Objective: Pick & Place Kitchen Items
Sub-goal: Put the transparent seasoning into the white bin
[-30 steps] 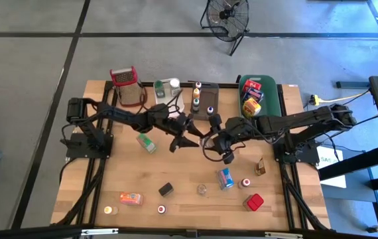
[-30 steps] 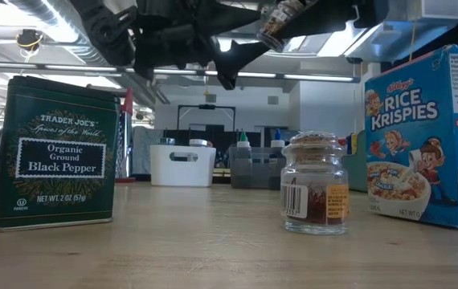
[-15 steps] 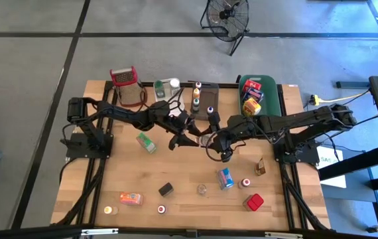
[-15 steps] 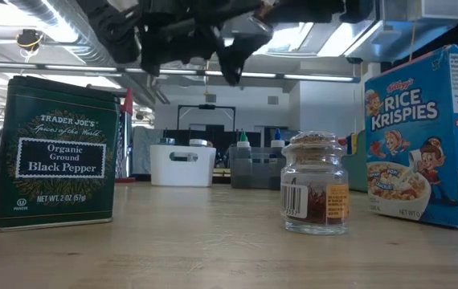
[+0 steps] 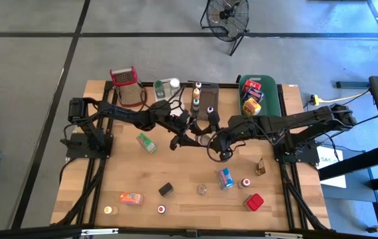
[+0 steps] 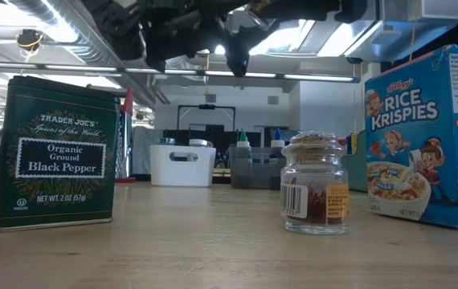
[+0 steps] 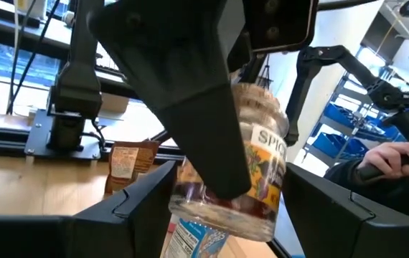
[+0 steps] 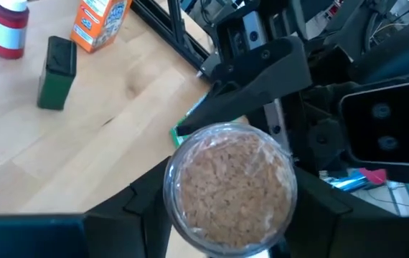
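High view: left hand (image 5: 186,138) and right hand (image 5: 215,142) are met above mid-table (image 5: 176,176). Left wrist: a spice jar (image 7: 262,168), round smooth glass, paper-labelled, is framed by the left's spread, apparently untouching fingers. Right wrist: it is clamped by the right hand. The slick glass could be dropped if released early.

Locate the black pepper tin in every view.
High view: black pepper tin, lower middle of the table.
Low view: the tin stands upright at left, label facing.
Left wrist view: not in it.
Right wrist view: the tin lies beside an orange box.
Shared landmark: the wooden table.
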Controlling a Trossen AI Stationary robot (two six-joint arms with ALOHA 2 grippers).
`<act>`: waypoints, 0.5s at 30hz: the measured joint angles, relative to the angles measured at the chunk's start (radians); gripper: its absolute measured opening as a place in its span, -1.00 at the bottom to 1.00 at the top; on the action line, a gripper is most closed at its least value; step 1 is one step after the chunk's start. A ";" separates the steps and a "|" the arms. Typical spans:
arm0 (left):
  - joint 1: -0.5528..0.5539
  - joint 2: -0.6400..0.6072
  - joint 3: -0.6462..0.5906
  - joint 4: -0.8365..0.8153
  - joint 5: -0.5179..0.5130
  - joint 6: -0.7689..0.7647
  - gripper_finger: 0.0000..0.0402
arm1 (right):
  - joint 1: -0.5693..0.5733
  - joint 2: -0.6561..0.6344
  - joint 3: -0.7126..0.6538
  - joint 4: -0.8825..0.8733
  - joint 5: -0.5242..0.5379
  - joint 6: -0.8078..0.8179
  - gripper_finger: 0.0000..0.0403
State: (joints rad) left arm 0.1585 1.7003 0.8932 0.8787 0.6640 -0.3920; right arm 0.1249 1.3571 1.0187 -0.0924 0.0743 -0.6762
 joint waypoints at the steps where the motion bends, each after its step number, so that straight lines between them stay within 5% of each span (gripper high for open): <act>1: 0.000 0.004 0.000 0.001 0.001 -0.006 0.20 | -0.001 0.000 0.000 0.001 0.002 -0.005 0.00; 15: -0.003 0.034 0.014 0.019 0.005 0.014 0.12 | -0.019 -0.001 0.001 -0.002 0.004 0.014 0.00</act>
State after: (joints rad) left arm 0.1551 1.7348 0.9070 0.8974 0.6689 -0.3782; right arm 0.1062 1.3560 1.0197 -0.0946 0.0780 -0.6621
